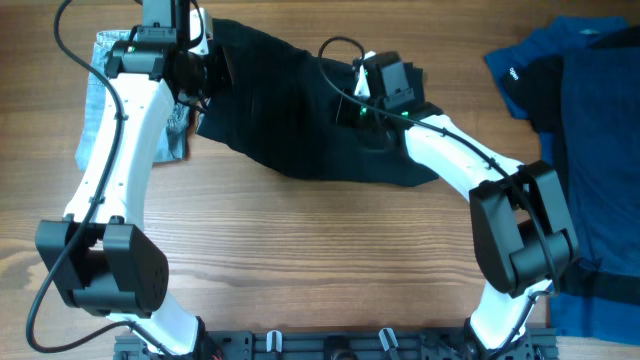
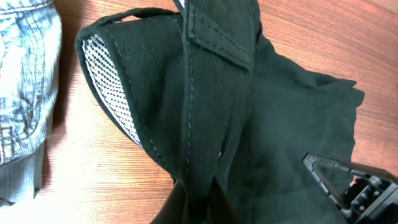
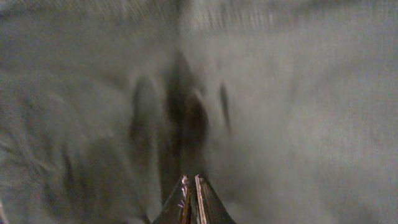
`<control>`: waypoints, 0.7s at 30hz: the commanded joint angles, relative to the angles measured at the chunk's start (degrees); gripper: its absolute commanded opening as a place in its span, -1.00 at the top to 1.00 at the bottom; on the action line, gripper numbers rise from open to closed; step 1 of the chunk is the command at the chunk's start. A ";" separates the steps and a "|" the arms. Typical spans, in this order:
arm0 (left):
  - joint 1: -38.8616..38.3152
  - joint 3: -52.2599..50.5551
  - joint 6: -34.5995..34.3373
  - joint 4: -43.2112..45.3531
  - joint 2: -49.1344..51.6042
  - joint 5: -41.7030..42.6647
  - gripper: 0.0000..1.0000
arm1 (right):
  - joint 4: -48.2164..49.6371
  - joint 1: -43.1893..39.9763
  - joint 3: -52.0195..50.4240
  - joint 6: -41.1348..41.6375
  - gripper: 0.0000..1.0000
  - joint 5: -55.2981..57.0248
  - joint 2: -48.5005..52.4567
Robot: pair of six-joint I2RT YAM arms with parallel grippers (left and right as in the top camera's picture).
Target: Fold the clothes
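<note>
Where the wooden table (image 1: 300, 250) shows bare brown grain, the black shorts (image 1: 290, 110) lie rumpled at its far middle, with whitish checked lining showing at one opening. The left gripper (image 2: 199, 202) has its jaws clamped on a bunched strip of them. The right gripper (image 3: 191, 190) has its jaws together above puckered black cloth. Light-blue denim (image 1: 95, 110) lies far left, and a dark blue garment (image 1: 595, 130) covers the right edge.
</note>
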 commanded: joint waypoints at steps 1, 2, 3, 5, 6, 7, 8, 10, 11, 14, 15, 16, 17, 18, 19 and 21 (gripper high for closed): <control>0.04 1.62 -1.42 0.35 -1.97 1.99 0.92 | 4.74 2.01 0.63 -0.76 0.91 -0.90 2.73; 0.04 1.62 -1.42 0.35 -1.97 1.99 0.92 | 6.36 2.45 0.63 -0.74 0.91 -0.87 3.93; 0.04 1.62 -1.42 0.37 -1.97 1.99 0.92 | 7.37 2.86 0.63 -0.74 0.91 -0.90 4.94; 0.04 1.62 -1.40 0.37 -2.01 1.99 0.92 | 9.60 4.42 0.63 -0.07 0.91 -0.33 8.13; 0.04 1.62 -1.40 0.35 -2.01 1.99 0.92 | 10.29 5.01 0.63 0.35 0.91 0.33 9.60; 0.04 1.62 -1.40 0.37 -2.01 1.99 0.92 | 10.88 5.38 0.63 0.63 0.91 0.63 10.82; 0.04 1.62 -1.40 0.37 -2.01 1.99 0.92 | 11.50 5.75 0.63 0.72 0.91 0.59 11.91; 0.04 1.62 -1.38 0.55 -2.01 1.99 0.92 | 13.53 6.86 0.63 0.72 0.91 0.37 15.02; 0.04 1.62 -1.40 0.63 -2.01 1.99 0.92 | 14.16 7.34 0.63 0.72 0.91 0.37 15.96; 0.04 1.62 -1.42 0.74 -2.08 1.99 0.92 | 16.00 8.35 0.66 -1.16 0.91 0.31 17.75; 0.04 1.62 -1.40 0.59 -2.23 1.99 0.92 | 16.24 8.35 0.98 -3.17 0.91 -0.33 17.46; 0.04 1.62 -1.40 0.50 -2.27 1.99 0.92 | 15.93 8.17 1.53 -4.52 0.91 -1.20 16.85; 0.04 1.62 -1.40 0.37 -2.34 1.99 0.92 | 15.23 7.85 2.21 -5.16 0.91 -1.95 15.96; 0.04 1.62 -1.40 0.33 -2.38 1.99 0.92 | 14.16 7.39 2.91 -5.35 0.91 -2.21 14.75; 0.04 1.62 -1.40 0.33 -2.38 1.97 0.92 | 12.96 6.80 3.54 -5.53 0.91 -2.14 13.14; 0.04 1.62 -1.40 0.35 -2.38 1.99 0.92 | 12.50 5.73 3.93 -5.53 0.91 -2.12 10.34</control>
